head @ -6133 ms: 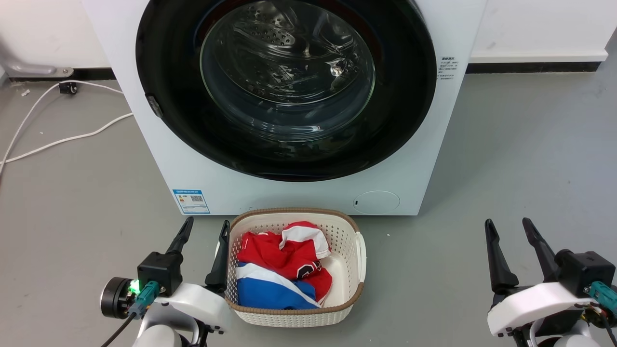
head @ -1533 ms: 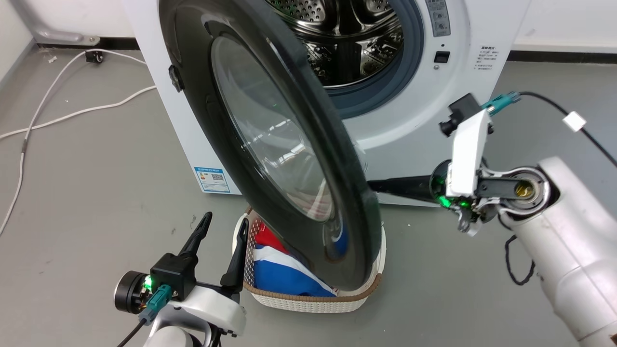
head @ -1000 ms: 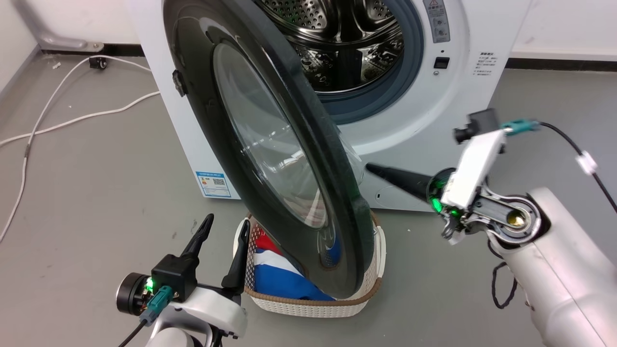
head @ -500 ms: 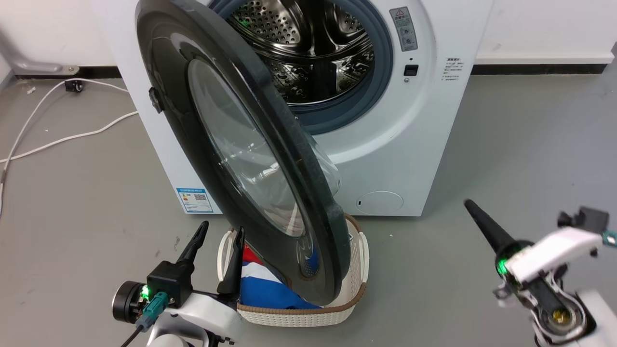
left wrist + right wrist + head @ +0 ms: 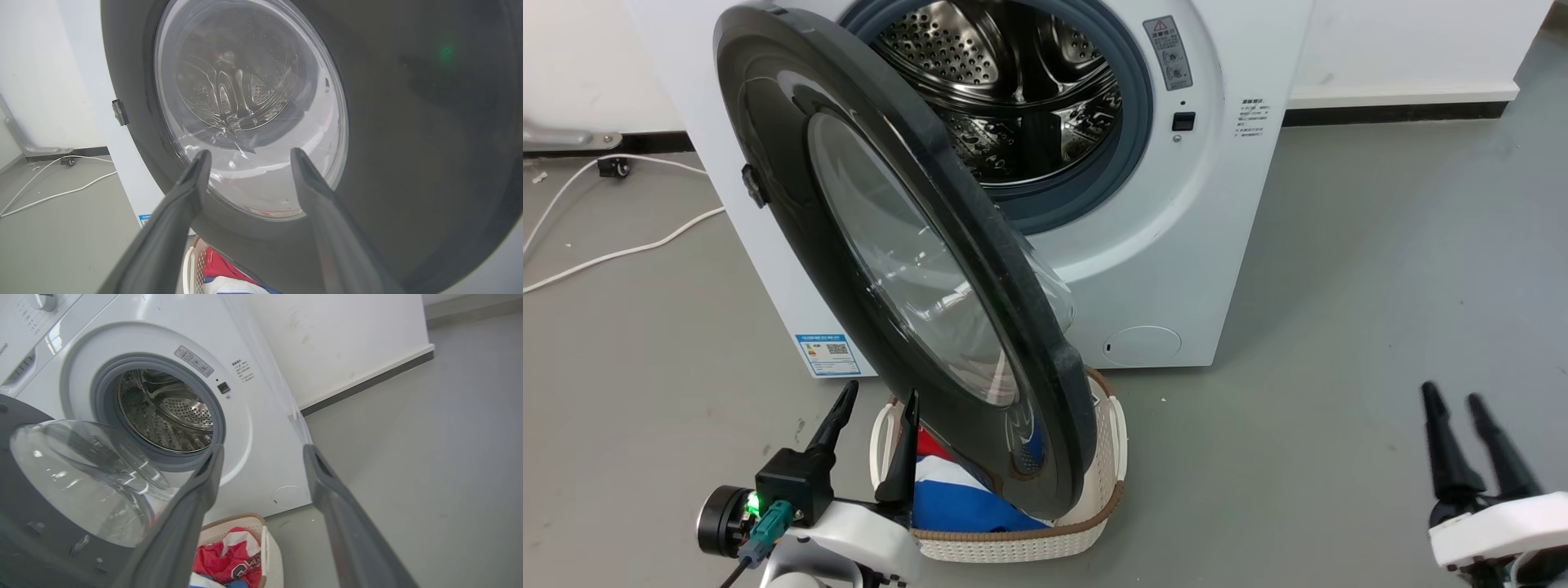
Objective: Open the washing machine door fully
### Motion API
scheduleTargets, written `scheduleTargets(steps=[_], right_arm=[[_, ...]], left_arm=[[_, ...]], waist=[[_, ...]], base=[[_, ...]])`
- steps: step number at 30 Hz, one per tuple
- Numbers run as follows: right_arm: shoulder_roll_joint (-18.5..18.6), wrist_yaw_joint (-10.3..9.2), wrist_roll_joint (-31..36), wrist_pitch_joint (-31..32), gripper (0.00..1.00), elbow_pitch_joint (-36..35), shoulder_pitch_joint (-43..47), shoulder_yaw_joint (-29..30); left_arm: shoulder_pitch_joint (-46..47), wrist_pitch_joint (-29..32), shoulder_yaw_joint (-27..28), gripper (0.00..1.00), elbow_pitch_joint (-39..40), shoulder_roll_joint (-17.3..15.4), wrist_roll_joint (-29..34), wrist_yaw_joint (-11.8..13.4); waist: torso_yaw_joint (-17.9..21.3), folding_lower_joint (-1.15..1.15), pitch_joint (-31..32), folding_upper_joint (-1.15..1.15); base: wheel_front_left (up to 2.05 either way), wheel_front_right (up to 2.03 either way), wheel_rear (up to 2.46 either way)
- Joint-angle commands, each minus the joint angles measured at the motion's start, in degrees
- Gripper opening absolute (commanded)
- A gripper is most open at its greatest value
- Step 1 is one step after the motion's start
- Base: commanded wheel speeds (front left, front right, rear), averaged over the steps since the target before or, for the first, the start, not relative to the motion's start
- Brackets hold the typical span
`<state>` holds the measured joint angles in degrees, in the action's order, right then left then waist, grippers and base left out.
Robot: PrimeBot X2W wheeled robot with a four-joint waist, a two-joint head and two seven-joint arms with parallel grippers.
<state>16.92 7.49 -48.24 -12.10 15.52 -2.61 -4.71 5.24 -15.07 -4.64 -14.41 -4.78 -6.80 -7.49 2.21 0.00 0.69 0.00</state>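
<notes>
The left jaws are hanging released and empty, nearer, just beside the outer face of the large round glossy black glass-bowled washing machine door (image 5: pixel 907 269), which is standing half-open, hinged leftward; the right jaws are idling released, well apart.

The head camera sits high and looks forward and down at the front of the washer (image 5: pixel 1176 245) from a middling distance. In its frame the left tool (image 5: pixel 882 389) is at 7 o'clock and the right tool (image 5: pixel 1450 392) at 4 o'clock. The left wrist camera sits low, very near the outer face of the washing machine door (image 5: pixel 408 143), and looks roughly level at it. The right wrist camera sits low and farther back, tilted somewhat down, with the drum (image 5: pixel 167 412) toward 10 o'clock and the door's inner side at 8 o'clock. All three views share the door and the laundry basket (image 5: pixel 1107 457); the head and right wrist views also share the drum.
</notes>
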Motion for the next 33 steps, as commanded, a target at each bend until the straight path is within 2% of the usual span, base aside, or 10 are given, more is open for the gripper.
scheduleTargets(steps=[1, 7, 10, 12, 17, 33], right_arm=[[-0.8, 0.0, 5.9, -0.7, 1.0, -1.2, 0.5, 2.5], [-8.1, 0.0, 31.5, 1.0, 1.0, -12.7, 2.1, 11.5], [-10.9, 0.0, 39.8, 3.5, 1.0, -18.7, 3.5, 11.7], [-12.0, 0.0, 43.0, 4.9, 1.0, -21.3, 4.7, 10.7], [-13.4, 0.0, 45.2, 7.2, 1.0, -22.4, 7.6, 9.1], [-14.1, 0.0, 41.7, 7.3, 1.0, -19.2, 8.5, 8.6]], left_arm=[[-0.4, -0.1, 0.3, 1.0, -0.1, -0.1, 0.0, 0.0], [0.1, -0.1, 0.8, 1.0, -0.2, -0.3, 0.2, 0.0], [0.2, -0.1, 1.0, 1.0, -0.2, -0.3, 0.4, 0.0], [0.2, -0.1, 1.1, 1.0, -0.3, -0.2, 0.5, 0.0], [0.4, -0.1, 1.3, 1.0, -0.6, -0.1, 0.5, 0.0], [0.0, -0.1, 1.4, 1.0, -1.0, -0.2, 0.6, 0.0]], waist=[[0.2, 0.0, 0.1, 0.0], [0.4, 0.0, 0.1, 0.0], [0.4, 0.0, 0.0, 0.0], [0.2, 0.0, -0.1, 0.0], [-0.2, 0.0, -0.3, 0.0], [-0.1, 0.0, -0.3, 0.0]], base=[[0.0, 0.0, 0.0], [0.0, 0.0, 0.0], [0.0, 0.0, 0.0], [0.0, 0.0, 0.0], [0.0, 0.0, 0.0], [0.0, 0.0, 0.0]])
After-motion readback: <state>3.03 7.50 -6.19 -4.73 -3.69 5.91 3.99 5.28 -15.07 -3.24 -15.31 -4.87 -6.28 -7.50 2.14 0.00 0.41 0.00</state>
